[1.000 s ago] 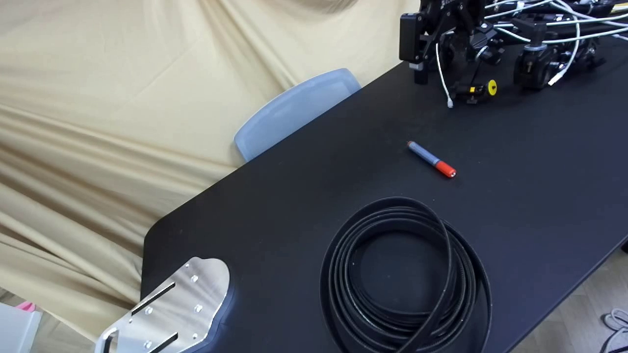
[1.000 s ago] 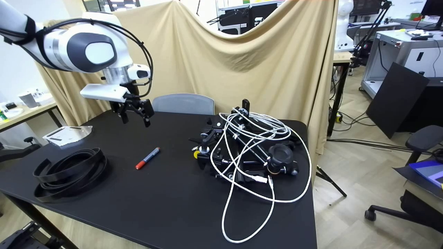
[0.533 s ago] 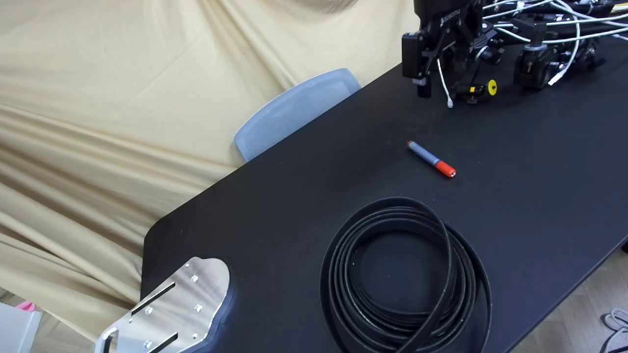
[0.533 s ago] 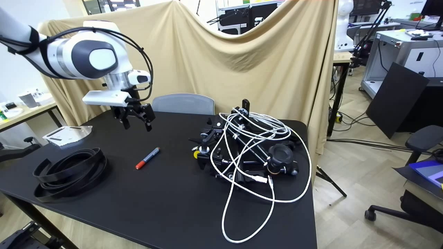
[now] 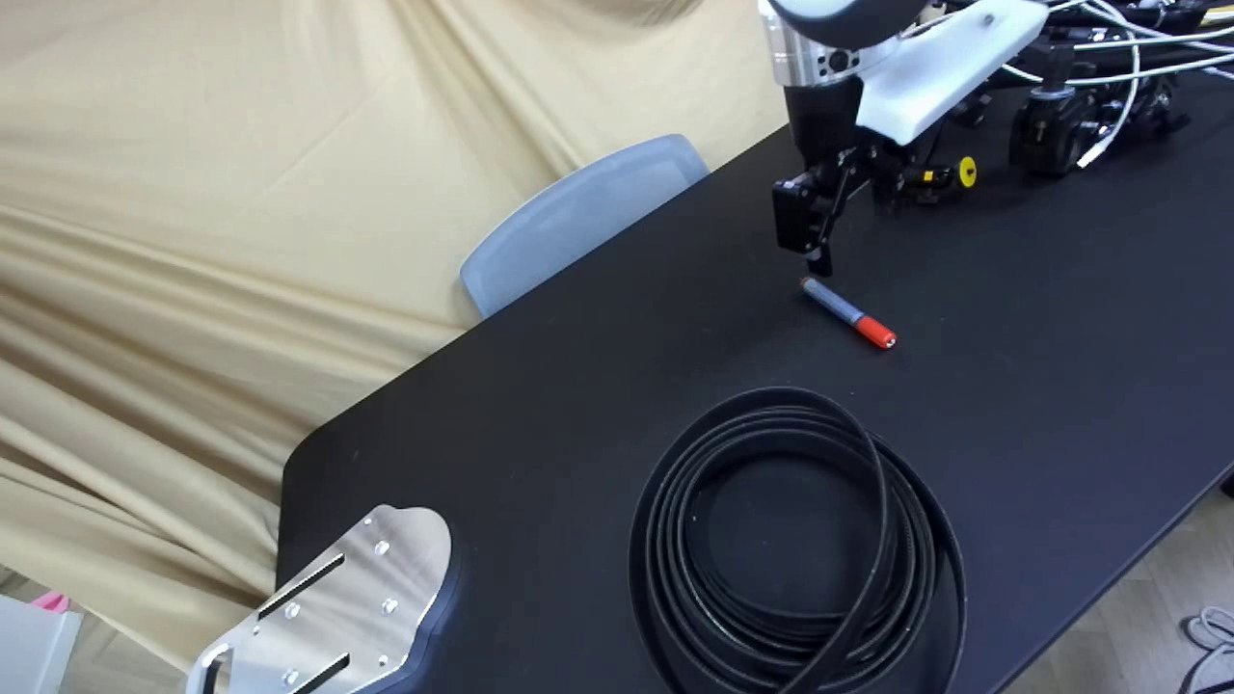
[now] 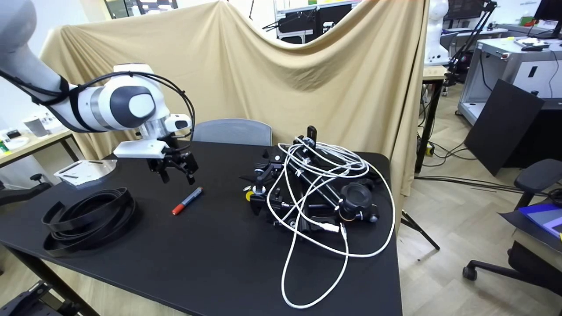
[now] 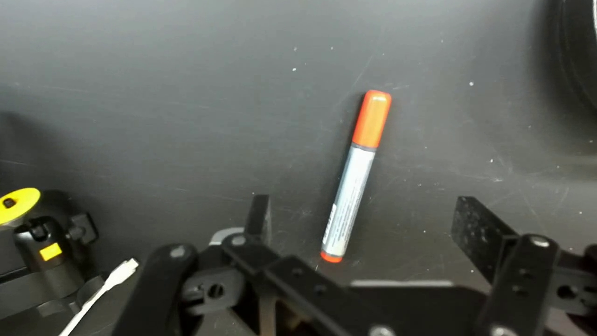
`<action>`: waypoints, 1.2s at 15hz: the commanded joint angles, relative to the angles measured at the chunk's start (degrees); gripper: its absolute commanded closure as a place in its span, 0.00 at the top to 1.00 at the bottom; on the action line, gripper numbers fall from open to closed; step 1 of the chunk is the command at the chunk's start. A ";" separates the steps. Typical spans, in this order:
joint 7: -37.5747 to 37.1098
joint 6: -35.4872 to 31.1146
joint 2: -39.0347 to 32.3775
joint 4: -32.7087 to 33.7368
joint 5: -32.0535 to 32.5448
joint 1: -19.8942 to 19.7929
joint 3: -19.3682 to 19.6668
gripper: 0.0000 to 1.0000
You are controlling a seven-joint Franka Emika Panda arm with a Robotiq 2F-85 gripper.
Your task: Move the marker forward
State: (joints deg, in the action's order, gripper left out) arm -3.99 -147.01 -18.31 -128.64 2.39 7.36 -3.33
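Black cable coil (image 6: 90, 216) at the left in an exterior view, on the dark surface (image 6: 237, 272), slotted metal plate (image 6: 83, 172) beyond it. White arm (image 6: 118, 105) enters from the upper left. Tool (image 6: 178, 179) next, low over the surface; wrist view has its fingers (image 7: 475, 233) spread wide, nothing gripped. Then the marker (image 6: 188, 200), lying on the surface, below and slightly right of the tool here. Its long axis runs diagonally: red-orange cap (image 7: 371, 120) at lower left, blue barrel (image 7: 349, 200) going up to the right, tail end pointing roughly at the chair back (image 6: 232, 131). Wrist view has the axis steep, top leaning right: cap up, tail down with its own red-orange tip. Tail part of the barrel shows between the fingers; cap sits past them. So the axis runs roughly across the line joining the two fingertips, with some slant. Cap is the end nearer the coil, apart from it. Can't tell exactly how high the tool is above the barrel. Further right, well apart from the marker: black stand hardware (image 6: 327, 192) with a yellow knob (image 5: 967, 173) and looped white cable (image 6: 347, 254) over it.
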 commanded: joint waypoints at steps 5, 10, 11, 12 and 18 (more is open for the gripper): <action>-7.67 -8.23 -8.55 4.17 -0.29 2.70 1.25 1.00; -8.51 -10.74 -11.00 4.45 -1.33 3.10 1.64 1.00; -8.51 -10.84 -11.29 4.47 -1.63 3.07 1.64 1.00; -8.45 -11.01 -11.52 4.42 -2.07 3.01 1.62 1.00; -8.13 -11.45 -12.08 4.18 -3.87 2.73 1.56 0.43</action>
State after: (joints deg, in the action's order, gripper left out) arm -10.33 -157.96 -29.67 -125.27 -0.84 9.62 -2.31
